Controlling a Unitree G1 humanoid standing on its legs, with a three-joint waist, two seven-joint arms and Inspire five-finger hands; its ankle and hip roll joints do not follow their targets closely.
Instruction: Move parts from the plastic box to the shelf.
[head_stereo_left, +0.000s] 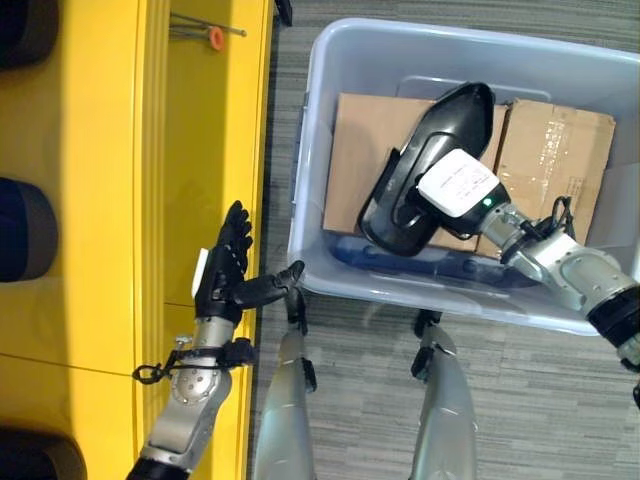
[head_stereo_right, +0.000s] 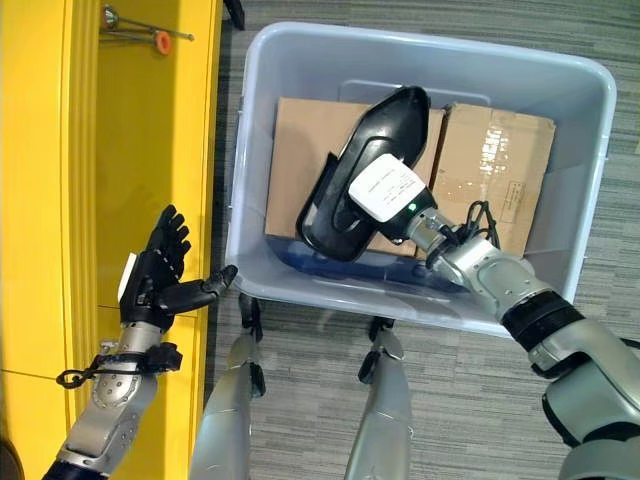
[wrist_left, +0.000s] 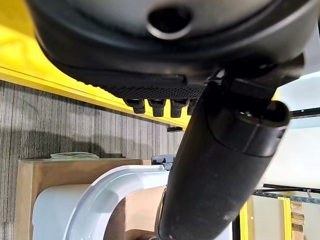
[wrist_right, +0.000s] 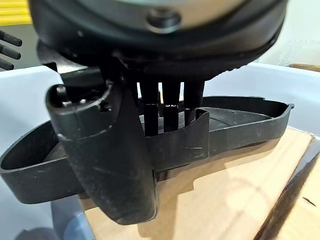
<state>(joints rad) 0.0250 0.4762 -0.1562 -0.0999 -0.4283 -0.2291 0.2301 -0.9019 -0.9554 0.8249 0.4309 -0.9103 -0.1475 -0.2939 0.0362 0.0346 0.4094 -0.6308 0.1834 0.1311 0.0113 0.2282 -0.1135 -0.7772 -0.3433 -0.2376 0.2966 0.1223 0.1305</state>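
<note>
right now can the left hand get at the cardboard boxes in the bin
Probably not. The left hand hangs open over the yellow shelf, outside the plastic box's wall, and the black part overlies the cardboard boxes.

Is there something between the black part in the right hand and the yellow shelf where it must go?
The black part, held in the right hand, is inside the plastic box. The box's left wall rises between it and the yellow shelf. The open left hand is raised at the shelf edge on that side.
</note>
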